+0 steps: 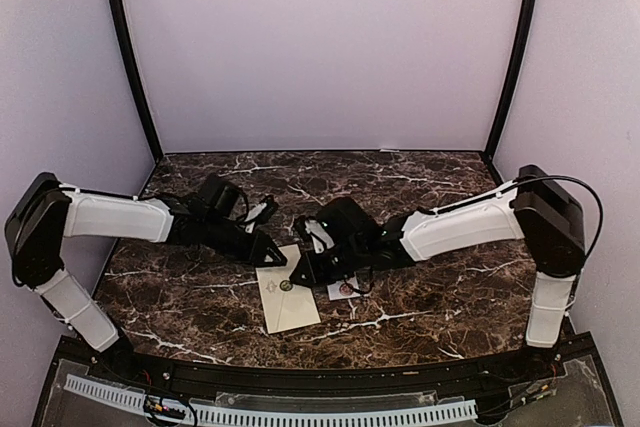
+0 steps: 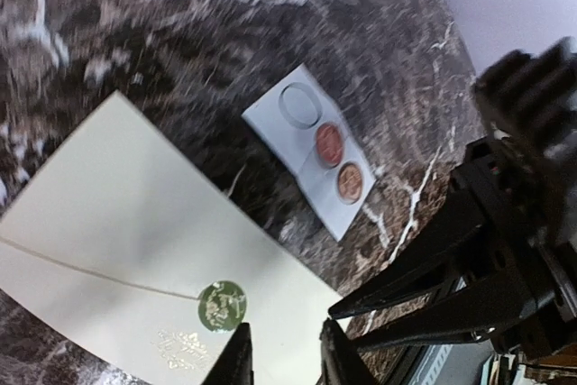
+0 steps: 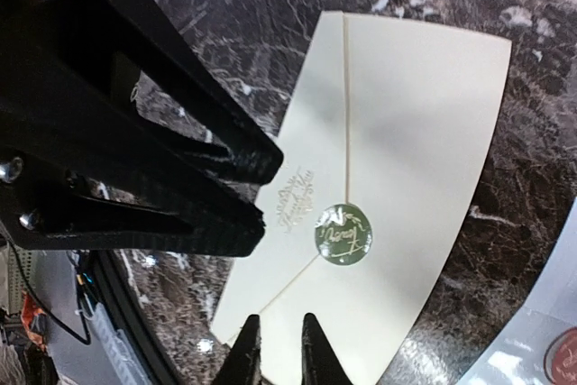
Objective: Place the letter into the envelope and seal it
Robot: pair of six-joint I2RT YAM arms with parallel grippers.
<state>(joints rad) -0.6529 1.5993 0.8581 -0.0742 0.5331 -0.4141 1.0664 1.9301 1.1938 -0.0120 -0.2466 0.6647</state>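
Evidently, the sealing step is at or near its end. A dark brown marble-patterned table (image 1: 200, 297) with white veins is seen under 2 arms. On it, near the front middle, the plain cream-beige rectangular paper envelope (image 1: 290, 312) is laid flat, flap side up. The pointed flap is folded down and no letter is seen outside, so the sheet is judged to be inside.

The left gripper (image 2: 284, 362) is held low over the envelope's edge near the flap tip. Its fingers are set a little apart, with nothing between them. The right gripper (image 3: 278, 353) is poised from the opposite side, its fingers likewise parted by a narrow gap and clamped on nothing.

Just beside the envelope, towards the right arm and apart from it, a small white sticker strip (image 2: 311, 155) is laid. On it 2 copper-red round seals and 1 empty ring are shown. A round green foil seal (image 3: 343, 232) is stuck over the flap's point.

What is called for next is judged to be 1 of 2 things. A firm press on that seal may be needed, should its hold be doubted. Otherwise both arms are to be lifted straight away, so that the light envelope is not dragged.
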